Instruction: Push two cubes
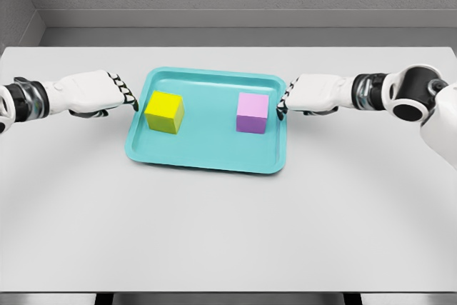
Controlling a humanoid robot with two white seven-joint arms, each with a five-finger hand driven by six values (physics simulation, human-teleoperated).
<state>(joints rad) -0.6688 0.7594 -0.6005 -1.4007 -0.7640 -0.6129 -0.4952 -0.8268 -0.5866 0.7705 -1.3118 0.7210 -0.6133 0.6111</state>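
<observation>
The left hand (107, 93) enters from nine o'clock with its fingers curled into a loose fist that holds nothing; its dark-tipped knuckles sit just beside the left rim of the tray (207, 162), near the yellow cube (165, 111). The right hand (303, 96) enters from three o'clock, likewise curled and empty, with its fingertips at the tray's right rim, just beside the purple cube (253, 112). Whether either hand actually touches the rim or a cube cannot be told from this view.

The teal tray lies at the centre of the white table (228, 233), slightly rotated, its long side running from nine to three o'clock. The yellow cube stands inside it toward nine o'clock, turned a little on its base. The purple cube stands toward three o'clock, squarer to the camera. The two cubes are well apart, with bare tray floor between them.

Progress, as a judgement: both hands appear positioned for an inward push, one per cube, but the cubes sit at opposite ends of the tray, so the pushing itself seems scarcely begun. What remains is presumably to drive each cube toward the tray's centre, the left hand moving toward three o'clock and the right toward nine.
</observation>
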